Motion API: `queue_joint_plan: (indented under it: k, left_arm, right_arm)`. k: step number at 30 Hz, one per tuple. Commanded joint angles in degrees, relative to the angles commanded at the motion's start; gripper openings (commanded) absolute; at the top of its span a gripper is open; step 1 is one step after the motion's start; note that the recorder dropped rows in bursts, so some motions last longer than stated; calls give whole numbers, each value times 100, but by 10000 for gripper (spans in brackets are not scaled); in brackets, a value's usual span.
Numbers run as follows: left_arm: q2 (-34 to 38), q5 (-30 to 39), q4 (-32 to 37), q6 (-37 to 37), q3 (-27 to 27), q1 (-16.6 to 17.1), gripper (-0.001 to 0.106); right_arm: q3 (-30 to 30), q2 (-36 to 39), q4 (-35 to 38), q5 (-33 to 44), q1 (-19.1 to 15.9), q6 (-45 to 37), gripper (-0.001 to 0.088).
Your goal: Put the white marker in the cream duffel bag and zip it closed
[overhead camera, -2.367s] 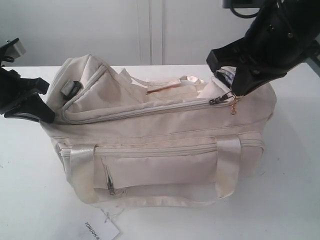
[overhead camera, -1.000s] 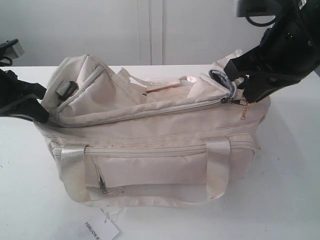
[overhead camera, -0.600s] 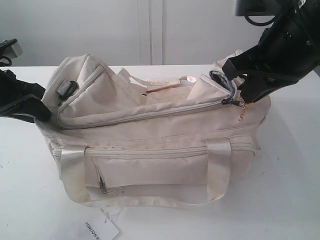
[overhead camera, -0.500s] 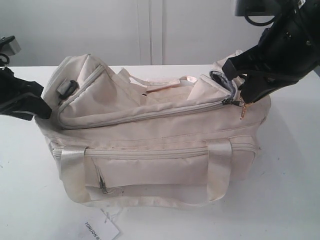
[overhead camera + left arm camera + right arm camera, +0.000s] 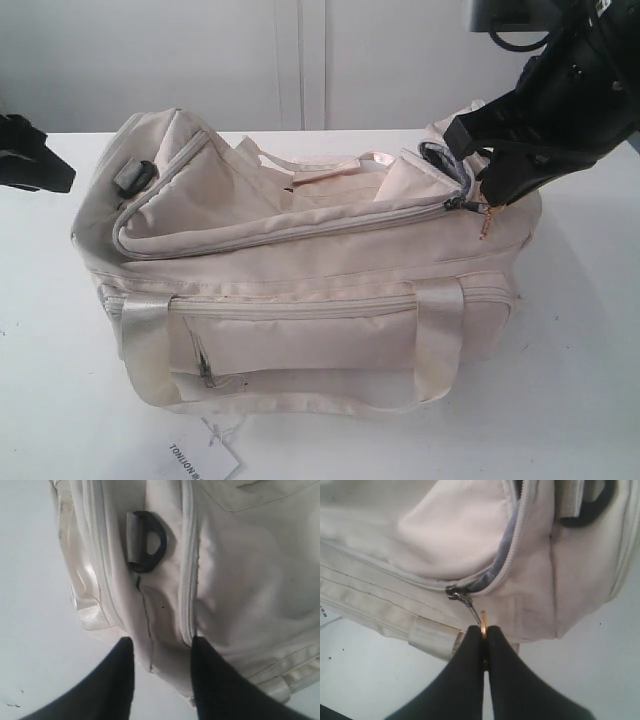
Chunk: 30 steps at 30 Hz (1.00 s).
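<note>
The cream duffel bag point(image 5: 300, 270) lies on the white table, its curved zip flap point(image 5: 290, 215) drawn along the top. My right gripper point(image 5: 484, 192) is at the bag's right end, shut on the gold zip pull point(image 5: 483, 625) that hangs from the dark slider point(image 5: 454, 593). Off the bag's left end, my left gripper point(image 5: 50, 172) hangs open and apart from the fabric. In the left wrist view that gripper point(image 5: 161, 645) has the bag's end point(image 5: 165, 605) beyond its spread fingers. The white marker is out of view.
A white printed paper tag point(image 5: 200, 460) lies on the table by the near edge, in front of the bag. A black plastic ring point(image 5: 135, 175) sits on the bag's left end. Pale strap handles point(image 5: 440, 330) hang down the front. A white wall stands behind.
My left gripper has let go of the bag's left end and drawn away to the left. The right gripper pulled the zip to the right earlier and now holds still.
</note>
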Motion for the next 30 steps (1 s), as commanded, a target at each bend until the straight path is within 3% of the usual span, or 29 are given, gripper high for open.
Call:
queue_joint_plan:
  k: [4,12,30]
  left_arm:
    - [-153,120,-122,22,0,0,0]
    - [-601,196,-605,523,0,-74,0]
    - [-1768,-861,117,1147,92,-1693,0]
  right_arm:
    - [0,0,0,0,0,0,0]
    - [0,0,-2,0,0,159,0]
    - [0,0,-2,0,0,421,0]
